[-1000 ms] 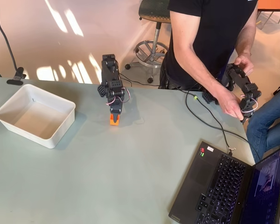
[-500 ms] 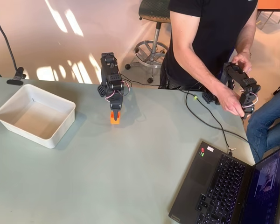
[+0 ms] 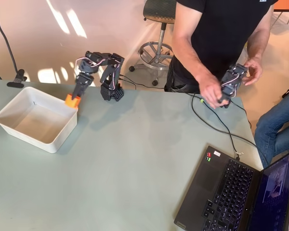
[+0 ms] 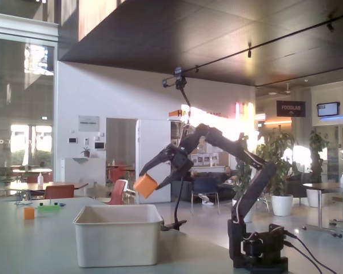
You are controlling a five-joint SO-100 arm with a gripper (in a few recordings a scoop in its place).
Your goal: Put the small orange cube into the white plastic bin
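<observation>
Right now, going from left to right in the overhead view, the white plastic bin [image 3: 36, 118] sits on the pale green table [image 3: 135, 168] at about 9 o'clock from the middle of the picture. Just past its rim, at about 2 o'clock from the bin's middle, is the small orange cube [image 3: 72, 101]. The gripper [image 3: 73, 99] has its two fingers closed on the cube and holds it tight. In the fixed view the cube [image 4: 145, 185] hangs in the air, tilted, above the bin [image 4: 117, 234] and a little toward its right side, not touching it. The gripper [image 4: 150, 180] comes at the cube from about 2 o'clock, with one finger above the cube and one at its right. Next to the right, the black arm [image 3: 103, 67] bends back to its base near the table's far edge. Farther right, a person in a black shirt [image 3: 216, 38] stands behind the table. At about 4 o'clock, near the bottom right corner, an open laptop [image 3: 231, 192] lies on the table.
</observation>
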